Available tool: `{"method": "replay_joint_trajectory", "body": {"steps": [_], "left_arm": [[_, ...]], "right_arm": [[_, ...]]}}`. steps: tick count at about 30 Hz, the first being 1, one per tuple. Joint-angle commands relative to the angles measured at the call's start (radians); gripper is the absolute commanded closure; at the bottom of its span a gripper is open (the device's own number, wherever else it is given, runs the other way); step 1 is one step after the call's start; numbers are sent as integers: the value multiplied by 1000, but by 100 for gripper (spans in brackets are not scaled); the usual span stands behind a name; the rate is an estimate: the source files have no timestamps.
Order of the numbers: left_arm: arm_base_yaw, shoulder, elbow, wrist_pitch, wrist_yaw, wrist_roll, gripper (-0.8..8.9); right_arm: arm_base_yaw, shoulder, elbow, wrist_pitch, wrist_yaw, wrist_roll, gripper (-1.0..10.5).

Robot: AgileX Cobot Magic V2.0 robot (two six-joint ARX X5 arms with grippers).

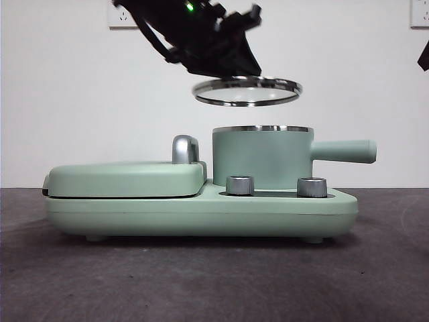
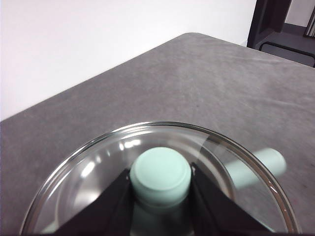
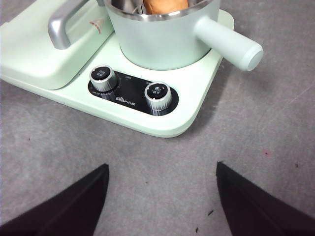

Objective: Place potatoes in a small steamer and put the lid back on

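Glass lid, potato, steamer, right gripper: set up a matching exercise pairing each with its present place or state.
Things:
1. glass lid
2. potato
3. small steamer
4. right gripper

States:
A. open, holding nothing, above the table in front of the cooker
B. inside the pot
C. held by its knob in the left gripper, in the air above the pot
D. standing uncovered on the cooker base

Pairs: 1-C, 2-B, 3-D, 4-A

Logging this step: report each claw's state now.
Left claw: shut on the glass lid's knob, lid held above the small steamer.
Right claw: open, holding nothing.
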Motion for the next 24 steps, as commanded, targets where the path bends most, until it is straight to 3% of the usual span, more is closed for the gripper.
{"method": "replay_joint_trajectory", "body": {"steps": [1, 10, 24], "left_arm": [[-9, 66, 63, 53, -2, 21, 805], [-8, 167, 79, 221, -6, 27, 805], [-8, 209, 79, 223, -6, 27, 805]], "right_arm": [[6, 3, 7, 5, 5, -1, 611], [6, 3, 7, -39, 5, -1, 611], [6, 3, 7, -49, 27, -2, 611]]}}
